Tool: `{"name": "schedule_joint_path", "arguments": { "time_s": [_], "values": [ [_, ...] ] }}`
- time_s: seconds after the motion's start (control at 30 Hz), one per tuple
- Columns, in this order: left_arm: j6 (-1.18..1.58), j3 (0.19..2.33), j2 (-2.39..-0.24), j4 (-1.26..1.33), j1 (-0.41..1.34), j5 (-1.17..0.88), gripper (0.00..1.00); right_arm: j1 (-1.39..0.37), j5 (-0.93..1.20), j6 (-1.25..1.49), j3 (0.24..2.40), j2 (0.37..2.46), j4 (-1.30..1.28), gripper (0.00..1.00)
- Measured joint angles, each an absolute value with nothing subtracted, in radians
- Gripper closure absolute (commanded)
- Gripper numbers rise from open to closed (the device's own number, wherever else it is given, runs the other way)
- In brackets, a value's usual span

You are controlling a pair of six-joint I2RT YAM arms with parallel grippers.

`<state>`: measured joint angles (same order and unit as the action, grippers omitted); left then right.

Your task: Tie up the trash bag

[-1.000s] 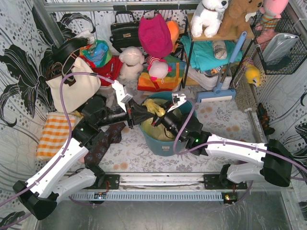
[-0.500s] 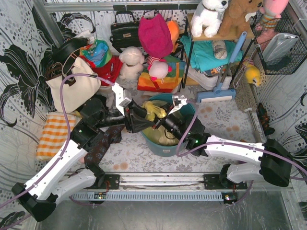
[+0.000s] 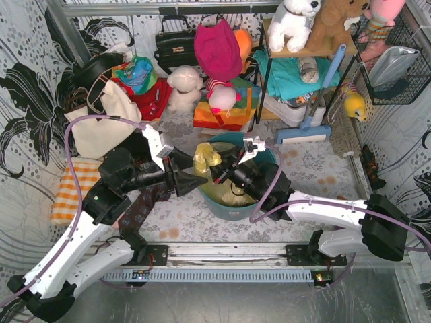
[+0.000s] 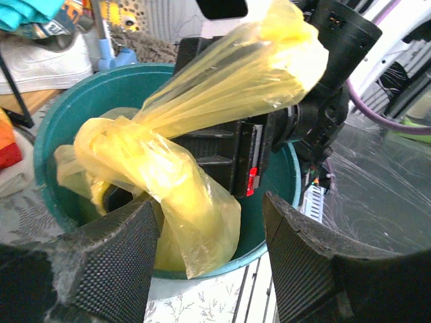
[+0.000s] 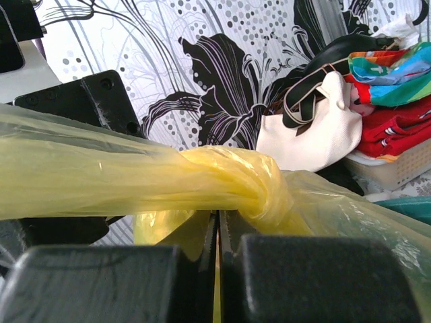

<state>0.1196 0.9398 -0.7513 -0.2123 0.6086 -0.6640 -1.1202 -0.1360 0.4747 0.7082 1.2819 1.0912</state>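
The trash bag (image 3: pixel 206 157) is thin yellow plastic sitting in a round teal bin (image 3: pixel 226 208). Its gathered top is twisted into a knot (image 5: pixel 250 179). My right gripper (image 5: pixel 217 232) is shut just below the knot, with yellow film pinched between its fingers; from above it (image 3: pixel 222 172) reaches over the bin's left side. My left gripper (image 3: pixel 198 183) stands open just left of the bin. In the left wrist view a loose tail of the bag (image 4: pixel 195 208) hangs between its spread fingers (image 4: pixel 118 252), close to the left one, and neither presses on it.
A cream canvas tote (image 3: pixel 101 124) and an orange checked cloth (image 3: pixel 71 190) lie to the left, and a dark patterned cloth (image 3: pixel 143 202) lies under the left arm. Bags, soft toys and a shelf (image 3: pixel 296 74) crowd the back. A metal rail (image 3: pixel 222 254) runs along the near edge.
My left gripper has opened, let go of the bag's tail and drawn back to the left. The right gripper stays shut on the bag and has shifted slightly.
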Motion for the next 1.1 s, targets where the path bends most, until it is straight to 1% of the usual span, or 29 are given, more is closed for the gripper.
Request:
{"name": "schedule_joint_path", "arguments": {
  "time_s": [0.23, 0.5, 0.57, 0.63, 0.77, 1.1],
  "values": [
    [0.108, 0.94, -0.706, -0.258, 0.609, -0.567, 0.34, -1.118, -0.115, 0.476, 0.707, 1.287, 1.119, 1.0],
    [0.101, 0.938, -0.647, -0.291, 0.609, -0.356, 0.32, -1.118, -0.067, 0.481, 0.709, 1.29, 1.145, 1.0],
    [0.108, 0.94, -0.64, -0.284, 0.609, -0.331, 0.31, -1.118, -0.058, 0.482, 0.709, 1.289, 1.143, 1.0],
    [0.123, 0.953, -0.651, -0.281, 0.609, -0.324, 0.32, -1.118, -0.048, 0.482, 0.712, 1.289, 1.132, 1.0],
    [0.157, 1.0, -0.714, -0.262, 0.609, -0.341, 0.41, -1.118, -0.034, 0.483, 0.714, 1.288, 1.107, 1.0],
    [0.211, 1.056, -0.809, -0.239, 0.609, -0.412, 0.81, -1.118, -0.025, 0.482, 0.714, 1.266, 1.061, 1.0]
  ]
}}
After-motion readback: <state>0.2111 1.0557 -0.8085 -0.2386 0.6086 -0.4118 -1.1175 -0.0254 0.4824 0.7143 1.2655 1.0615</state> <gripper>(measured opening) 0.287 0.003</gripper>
